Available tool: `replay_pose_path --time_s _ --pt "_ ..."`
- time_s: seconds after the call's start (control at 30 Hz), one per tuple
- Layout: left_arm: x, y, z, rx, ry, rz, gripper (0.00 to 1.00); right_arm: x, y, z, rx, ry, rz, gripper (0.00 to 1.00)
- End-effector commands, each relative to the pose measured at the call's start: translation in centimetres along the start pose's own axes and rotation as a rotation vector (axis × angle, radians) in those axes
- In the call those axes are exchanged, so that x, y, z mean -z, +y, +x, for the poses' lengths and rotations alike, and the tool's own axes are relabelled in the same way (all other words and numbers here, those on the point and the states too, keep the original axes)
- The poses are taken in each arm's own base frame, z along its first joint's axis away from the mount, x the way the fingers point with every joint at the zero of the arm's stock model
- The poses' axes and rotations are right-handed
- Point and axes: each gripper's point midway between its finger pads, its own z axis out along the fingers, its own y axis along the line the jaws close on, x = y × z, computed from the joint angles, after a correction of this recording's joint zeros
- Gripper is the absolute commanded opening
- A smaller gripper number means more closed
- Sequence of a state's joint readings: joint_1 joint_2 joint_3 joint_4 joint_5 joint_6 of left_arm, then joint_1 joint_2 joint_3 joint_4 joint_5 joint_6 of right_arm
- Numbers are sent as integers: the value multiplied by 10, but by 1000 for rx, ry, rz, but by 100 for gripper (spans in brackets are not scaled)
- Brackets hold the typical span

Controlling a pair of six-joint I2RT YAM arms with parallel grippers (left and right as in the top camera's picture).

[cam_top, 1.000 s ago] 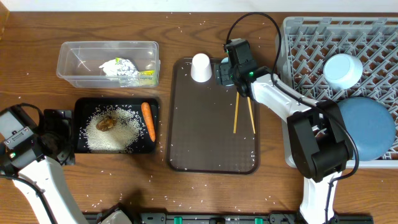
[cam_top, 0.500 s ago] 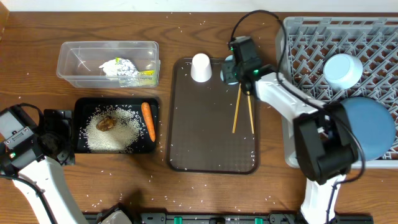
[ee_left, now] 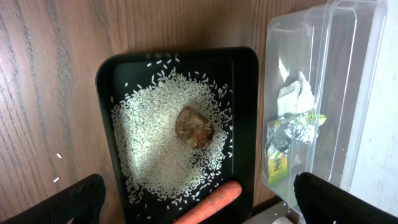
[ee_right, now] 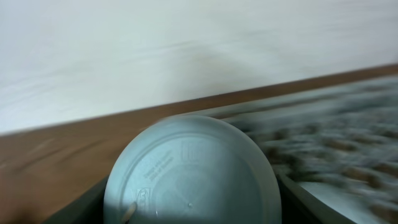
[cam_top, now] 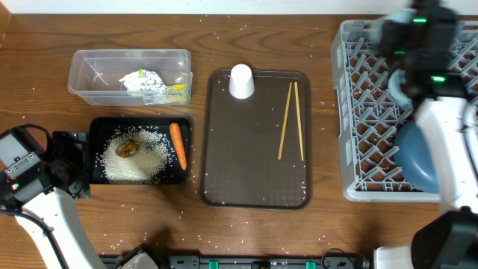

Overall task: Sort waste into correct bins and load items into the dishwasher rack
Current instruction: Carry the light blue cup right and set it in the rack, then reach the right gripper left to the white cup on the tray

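At the far left of the wooden desk (cam_top: 45,82), the left claw (ee_left: 198,178) hangs with its jaws spread wide and nothing between them, above the near end of a shallow black rectangular tray (cam_top: 93,123). That tray holds a spread of white rice grains (cam_top: 146,161), a brown food lump (cam_top: 125,149) sitting in the rice, and an orange carrot (cam_top: 178,144) lying along its right edge. Just behind it is a clear plastic rectangular tub (cam_top: 82,56) with a crumpled white napkin (cam_top: 137,78), crumpled silver foil (cam_top: 155,90) and a green-yellow wrapper (cam_top: 175,91) inside. In the middle lies a larger brown serving tray (cam_top: 246,164). A white cup (cam_top: 241,81) stands upside down at its far edge, and two thin wooden chopsticks (cam_top: 284,123) lie lengthwise on its right half, close together. To the right is a large square grey plastic rack (cam_top: 358,112). A large dark-blue round plate (cam_top: 417,164) rests in it, partly covered by the right arm, and a sliver of a smaller light-blue bowl (cam_top: 396,84) shows at the arm's edge. The right claw (ee_right: 194,204), blurred, is over the rack's far side, gripping a light-blue cup (ee_right: 189,162), base toward the wrist camera.
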State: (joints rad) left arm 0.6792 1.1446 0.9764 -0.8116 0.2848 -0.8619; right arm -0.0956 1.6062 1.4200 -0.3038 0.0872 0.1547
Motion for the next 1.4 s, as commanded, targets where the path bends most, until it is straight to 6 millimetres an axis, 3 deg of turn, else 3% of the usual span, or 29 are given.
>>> replay_pose_path --time_s 0.0,0.17,0.37,0.6,0.67,0.87,1.0,1.13,1.2,1.27,1.37 --pt "1 1 -2 -13 -9 -6 98 4 -80 -9 -28 -9 148 60" --pt "1 1 -2 -13 -9 -6 98 3 -155 0 -75 18 229 59" --pt "1 1 -2 -13 -9 -6 98 -13 -201 22 -136 61 253 61" --pt "1 1 -2 -13 -9 -6 98 -45 -218 65 -162 163 266 64" --pt "1 1 -2 -13 -9 -6 98 -49 -219 73 -166 185 266 70" --pt "1 1 -2 -13 -9 -6 98 -43 -216 65 -163 167 260 83" --pt "1 1 -2 -13 -9 -6 98 -28 -202 47 -165 131 206 84" --pt "1 1 -2 -14 -9 -6 98 -12 -162 19 -199 69 38 84" --pt "1 1 -2 -13 -9 -6 98 -3 -130 5 -207 40 -90 84" --pt "1 1 -2 -13 -9 -6 98 5 -79 -7 -177 19 -268 85" --pt "1 1 -2 -13 -9 -6 98 8 -6 -5 -124 41 -428 89"
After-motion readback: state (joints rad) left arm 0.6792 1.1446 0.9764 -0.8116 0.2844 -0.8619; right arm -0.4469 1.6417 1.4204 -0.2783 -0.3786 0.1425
